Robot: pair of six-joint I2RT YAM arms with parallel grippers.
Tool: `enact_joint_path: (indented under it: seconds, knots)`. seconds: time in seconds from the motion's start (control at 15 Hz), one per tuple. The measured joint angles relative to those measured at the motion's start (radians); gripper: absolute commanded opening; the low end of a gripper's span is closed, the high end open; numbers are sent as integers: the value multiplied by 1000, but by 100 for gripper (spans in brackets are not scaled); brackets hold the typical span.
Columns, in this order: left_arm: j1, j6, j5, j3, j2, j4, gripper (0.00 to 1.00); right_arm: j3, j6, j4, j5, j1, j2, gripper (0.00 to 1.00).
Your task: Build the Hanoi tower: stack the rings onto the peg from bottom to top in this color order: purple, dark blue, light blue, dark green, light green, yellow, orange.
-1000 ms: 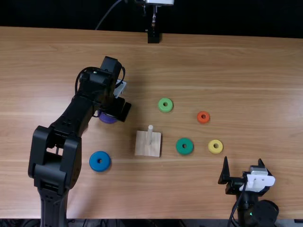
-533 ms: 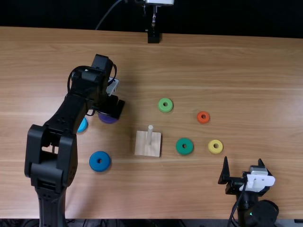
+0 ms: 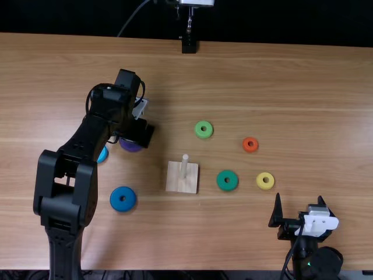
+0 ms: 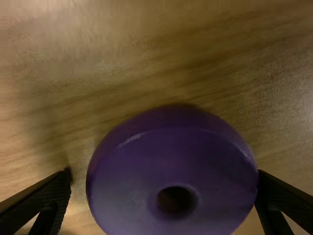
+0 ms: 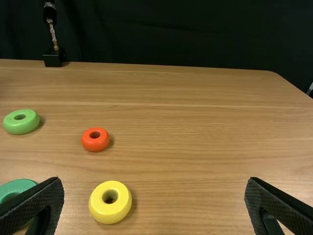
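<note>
Down at the table (image 3: 291, 76), straddling the purple ring (image 4: 129, 186) with the left gripper (image 3: 131, 136)! Opened wide around it, with a gap at one side and close up to the rim at the other, without a grip on it. Across to the right gripper (image 3: 299, 199), spread wide too and holding nothing. Now to the peg (image 3: 185, 166), upright on its square wooden base (image 3: 175, 181), right of and nearer than the purple ring. Just left of that base, on to the dark blue ring (image 3: 130, 204); farther out, peeking from under the left arm (image 3: 108, 111), on to the light blue ring (image 3: 103, 154). Over to the right, near the base, for the dark green ring (image 3: 221, 184), then past it to the yellow ring (image 3: 260, 183). Beyond those, with a look at the orange ring (image 3: 245, 145) and, farther left, at the light green ring (image 3: 198, 133). Flat on the wood, with all seven!
</note>
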Motion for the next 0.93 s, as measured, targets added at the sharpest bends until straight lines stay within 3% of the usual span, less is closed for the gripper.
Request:
enact_joint_path:
  seconds: [0.6,0.67,0.8,0.93]
  knots:
    - [-2,0,-6,11,13,-7,100,0,0,0,0,0,0,100]
    - [-6,0,-8,11,13,-8,97,0,0,0,0,0,0,100]
    - [-14,0,-8,11,13,0,51,0,0,0,0,0,0,100]
    - [-22,1,-7,11,13,4,25,0,0,0,0,0,0,100]
